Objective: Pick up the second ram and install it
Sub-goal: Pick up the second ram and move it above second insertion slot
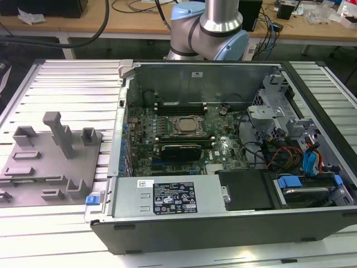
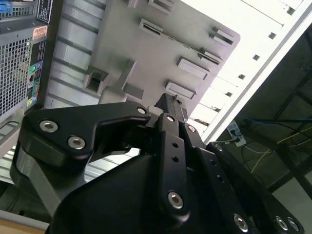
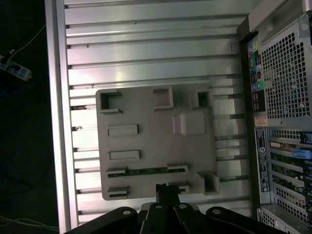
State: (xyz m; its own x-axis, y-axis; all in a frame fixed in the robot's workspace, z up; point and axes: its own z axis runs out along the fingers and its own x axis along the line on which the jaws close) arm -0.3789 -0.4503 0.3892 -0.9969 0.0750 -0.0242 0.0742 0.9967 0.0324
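**Second ram [image 3: 146, 170] sits in tray; gripper closed above, nothing held**

Ref. landmark: grey tray [image 3: 156, 141].

- The second ram is in the tray. In the first wrist view it shows as a thin dark-green strip, each end seated in a small holder. Its row is one in from the tray edge nearest the gripper.
- Gripper [image 3: 168, 189] hangs over that same tray edge. Its tips sit over the outermost row of holders, just beside the ram's row. It's apart from the ram, no contact seen.
- Hand state: fingertips [image 2: 169, 103] drawn together in both wrist views, no gap visible btwn them, nothing seen in the grip.
- A tall post [image 1: 58, 131] stands upright on the tray, near the side away from the ram.
- The tray lies flat on a ribbed aluminium table [image 1: 67, 89].
- An open PC case [image 1: 223, 223] stands just beside the tray, on the exterior view's right of it. The case's rear panel w/ vent grille [image 3: 282, 73] faces the tray.
- The processor [image 1: 186, 125] is seated on the board inside the case, well apart from the tray.
- The arm base [image 1: 209, 28] is beyond the case's far wall, well apart from the tray.
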